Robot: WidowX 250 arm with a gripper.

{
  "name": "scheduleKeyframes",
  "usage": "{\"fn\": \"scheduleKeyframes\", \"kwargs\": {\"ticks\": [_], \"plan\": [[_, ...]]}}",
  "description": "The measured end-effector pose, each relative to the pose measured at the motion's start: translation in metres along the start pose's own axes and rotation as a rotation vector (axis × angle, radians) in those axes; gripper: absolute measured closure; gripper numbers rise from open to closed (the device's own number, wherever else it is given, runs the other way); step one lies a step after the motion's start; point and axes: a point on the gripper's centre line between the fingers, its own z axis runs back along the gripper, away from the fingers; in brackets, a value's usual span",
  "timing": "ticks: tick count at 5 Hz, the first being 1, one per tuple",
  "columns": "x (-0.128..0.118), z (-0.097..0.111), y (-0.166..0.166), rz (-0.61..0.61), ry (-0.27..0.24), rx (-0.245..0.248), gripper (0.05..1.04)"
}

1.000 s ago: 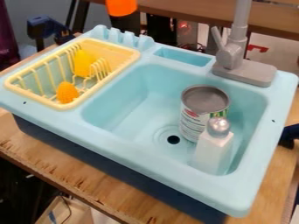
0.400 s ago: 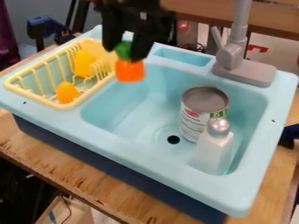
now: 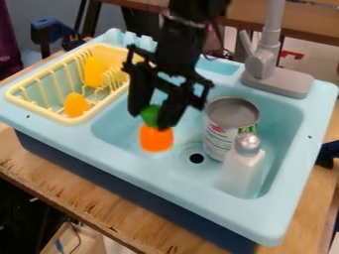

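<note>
The black pincer (image 3: 151, 119) hangs over the left part of the light blue toy sink (image 3: 225, 218), its fingers a little apart and closed on the green top of an orange toy (image 3: 156, 140). The toy points downward, seemingly held up off the basin floor, to the left of the drain hole (image 3: 197, 158). In the basin's right half stand a tin can (image 3: 220, 137) and, nearer the camera, a white bottle (image 3: 240, 171) with a silvery cap. Two yellow toy pieces (image 3: 94, 72) (image 3: 76, 105) sit in the pale yellow dish rack (image 3: 20, 101). The sink rests on a wooden bench (image 3: 99, 208).

The step in hand looks like a mid-air carry; any next move calls for a steady grip and room from the can and the basin walls.
</note>
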Motion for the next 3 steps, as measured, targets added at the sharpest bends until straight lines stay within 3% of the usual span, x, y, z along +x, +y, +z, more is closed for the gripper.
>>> {"fn": "scheduleKeyframes", "kwargs": {"ticks": [1, 3], "plan": [[-0.0012, -0.0087, -0.0045, 0.01, -0.09, 0.0, 0.481], [0.0073, -0.0158, 0.003, 0.055, -0.152, 0.058, 0.481]]}}
